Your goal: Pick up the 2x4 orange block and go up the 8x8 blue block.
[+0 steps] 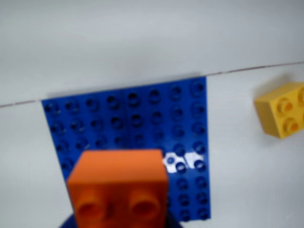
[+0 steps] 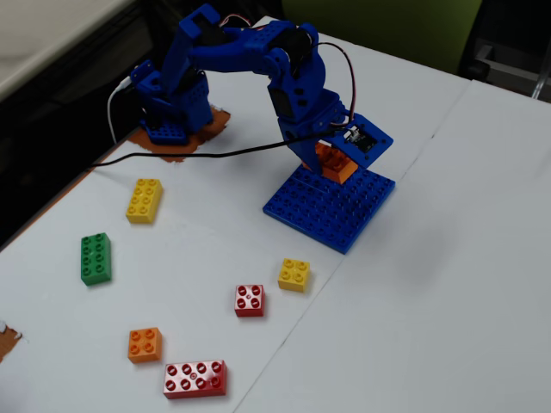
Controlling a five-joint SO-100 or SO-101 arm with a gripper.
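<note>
While the arm hangs over the far side of the plate, you have the 2x4 orange block (image 2: 336, 163) clenched in the gripper (image 2: 331, 165), which grips it from above so that its long body lies about level over the plate. In the wrist view the block (image 1: 118, 187) fills the lower middle of the picture end-on, two of its studs facing the camera, with the 8x8 blue block (image 1: 128, 128) spread out behind and beneath it. That end-on look tells you the brick is about level rather than tilted, with the wrist pointing nearly straight down.

In the fixed view the blue plate (image 2: 327, 211) lies on the white table (image 2: 448, 258), just left of the seam between the two sheets, and the orange brick sits over the edge nearest the arm's base. You cannot tell from either view whether it already touches the studs or hovers just above them.

Judging by this, you are at the placing step: the pick is done and the brick is over its target. Your next move likely calls for lining the brick up and lowering it so its underside meets the studs squarely; lowered out of line it may catch on one edge and tip over when let go.

The small yellow brick (image 1: 281, 115) lies well off the plate, out of your way.
</note>
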